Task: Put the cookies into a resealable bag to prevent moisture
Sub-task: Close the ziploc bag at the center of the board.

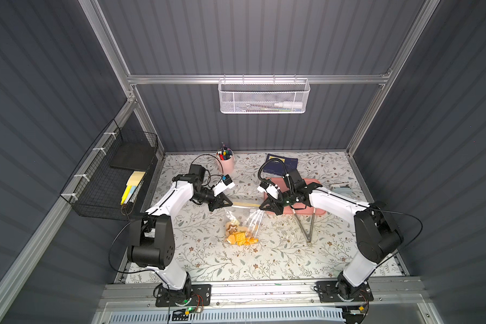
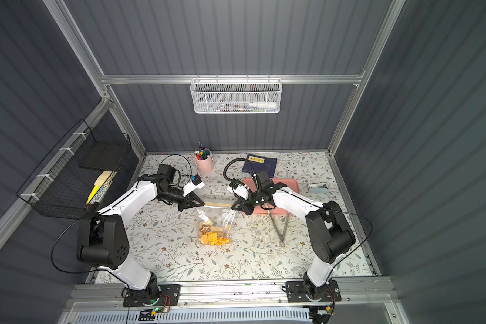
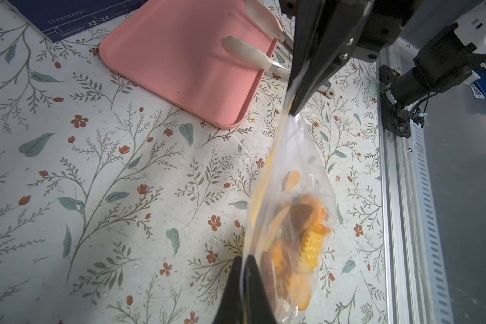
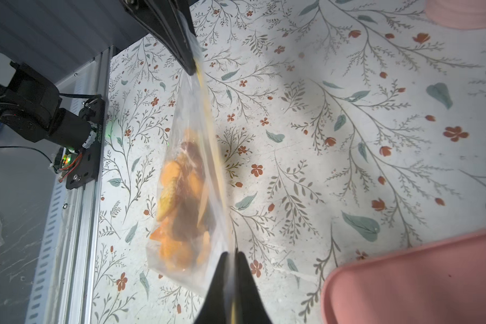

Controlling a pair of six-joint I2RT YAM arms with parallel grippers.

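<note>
Right now I have both arms reaching in over the middle of the worktop [image 1: 278, 258], with the bag [image 1: 249, 218] strung between them. The left jaws are clamped tight on one end of its top edge; in the left wrist view the two black tips press together with only film between them. The right jaws are pinched on the other end of that edge, and the right wrist view shows just a sliver of plastic in their gap. In both top views the edge, with its yellow strip, runs taut and nearly level from one pair of jaws to the other.

Below it the bag hangs crinkled and narrowing. The cookies [image 1: 237, 238] sit bunched at its bottom: orange and yellow pieces, a waffle square, a brown one with a star. Every cookie I can see is inside the bag. I cannot tell whether the bag's bottom touches the worktop.

The tray [image 3: 180, 56] lies just beyond the right jaws, partly under that arm. The tongs [image 3: 247, 53] rest their white tips on it, handle end out on the worktop. A pen cup [image 1: 226, 165] and a book [image 1: 291, 162] sit at the back.
</note>
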